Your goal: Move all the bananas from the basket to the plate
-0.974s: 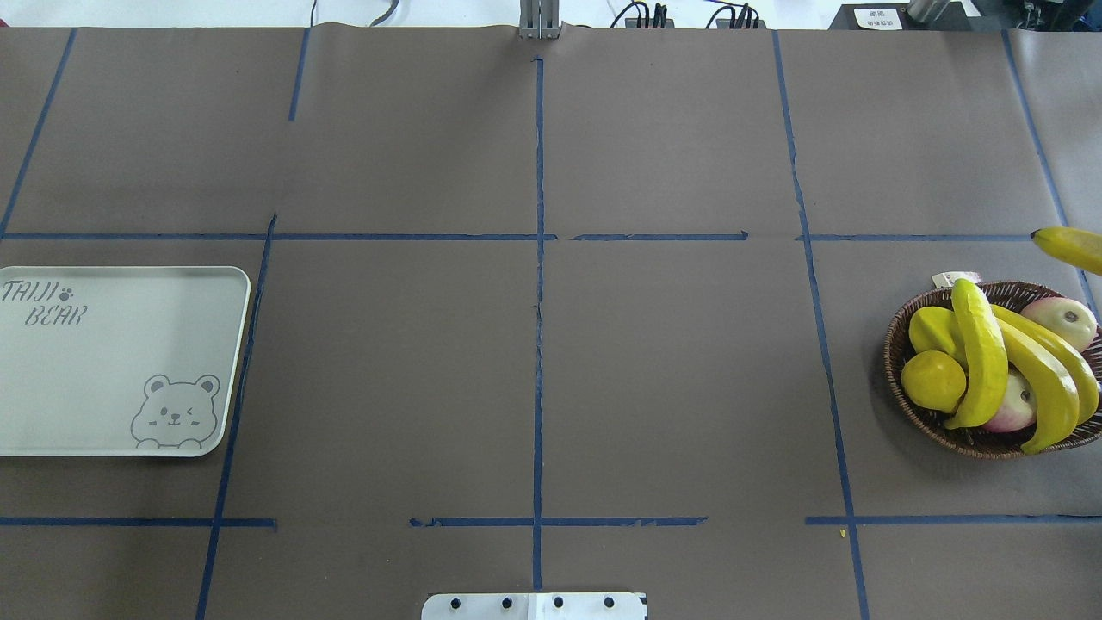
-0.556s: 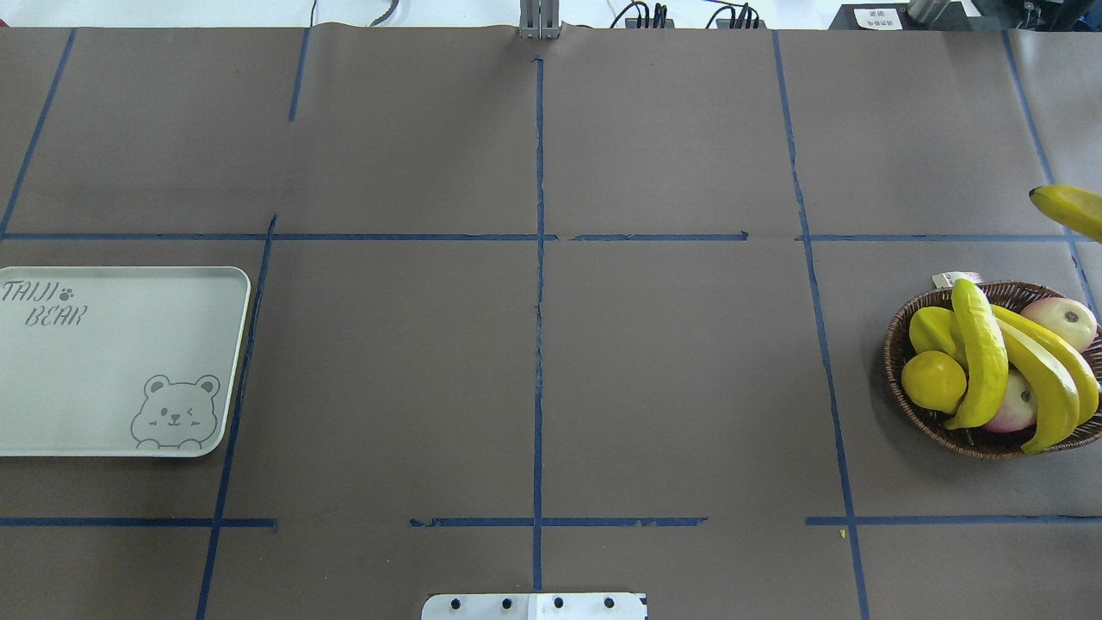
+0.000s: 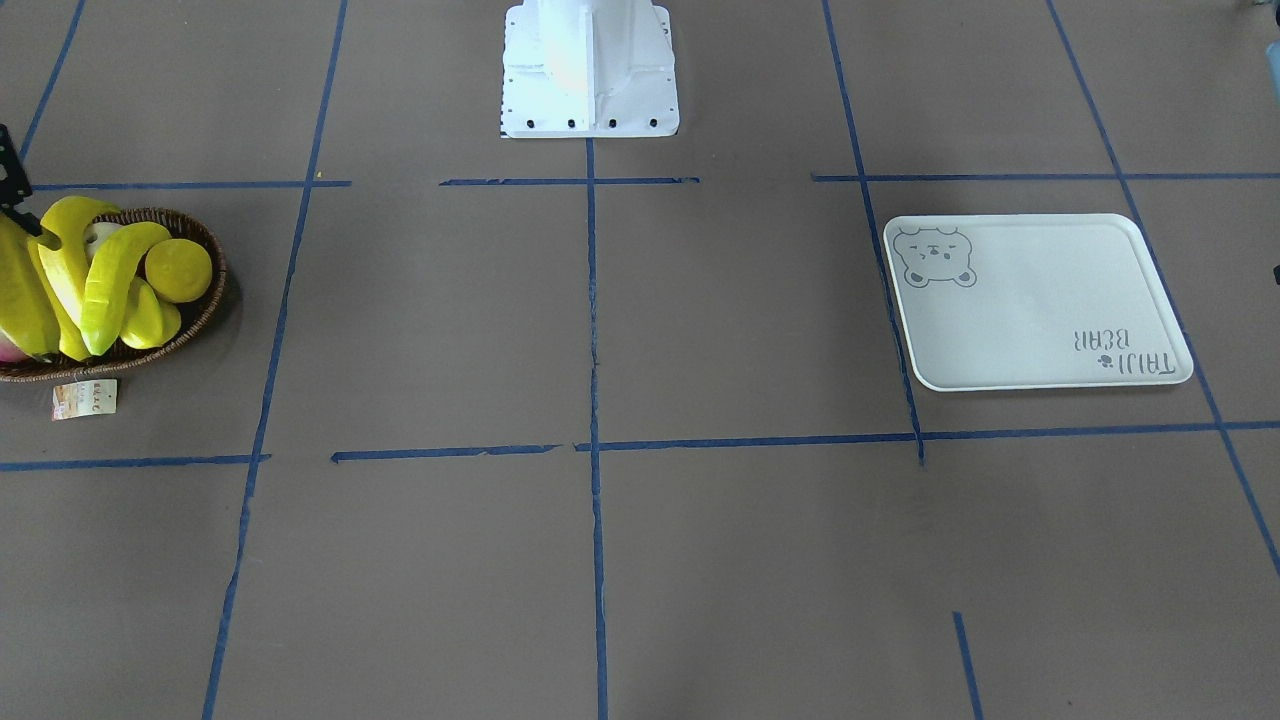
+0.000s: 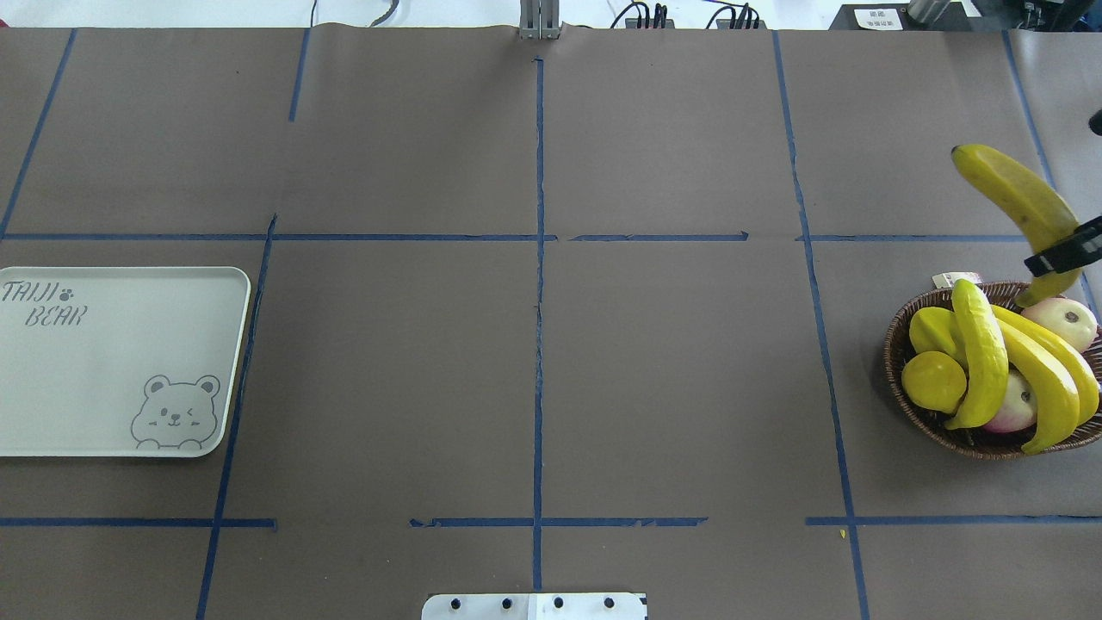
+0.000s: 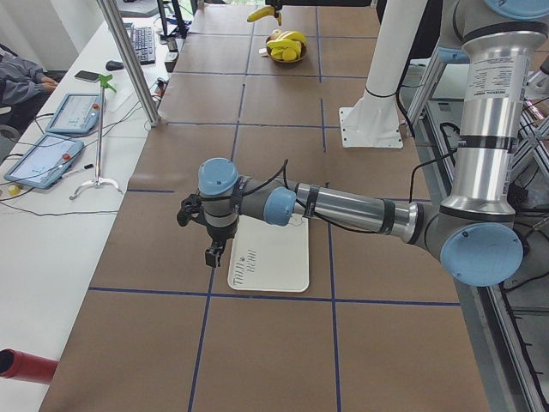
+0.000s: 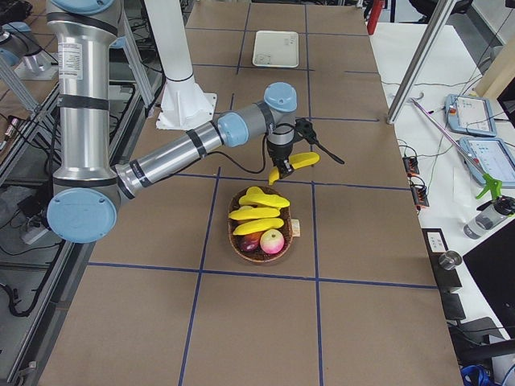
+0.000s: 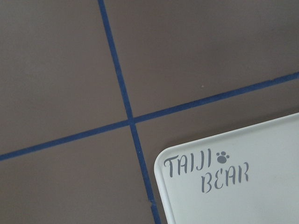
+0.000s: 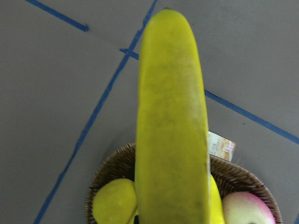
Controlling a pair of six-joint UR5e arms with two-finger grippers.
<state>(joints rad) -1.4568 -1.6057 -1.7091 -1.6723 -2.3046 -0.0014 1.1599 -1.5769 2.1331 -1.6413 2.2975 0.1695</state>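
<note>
My right gripper [image 4: 1057, 257] is shut on the lower end of a yellow banana [image 4: 1014, 194], held in the air over the far rim of the wicker basket [image 4: 895, 344]. That banana [image 8: 173, 130] fills the right wrist view, with the basket [image 8: 110, 170] below it. Three more bananas [image 4: 983, 353] lie in the basket. The white plate [image 4: 112, 362] lies bare at the table's left edge. My left gripper [image 5: 214, 253] hangs over the plate's lettered end [image 7: 233, 186]; I cannot tell whether it is open or shut.
A lemon [image 4: 932, 381], a starfruit [image 4: 931, 330] and pink-and-yellow round fruit [image 4: 1066, 321] share the basket. A paper tag [image 4: 954, 279] lies by its far rim. The robot base [image 3: 590, 70] stands at the near middle edge. Blue tape lines cross the brown table.
The held banana has moved up the overhead view and left, from just its tip at the right edge to almost fully in view, with a gripper finger now showing.
</note>
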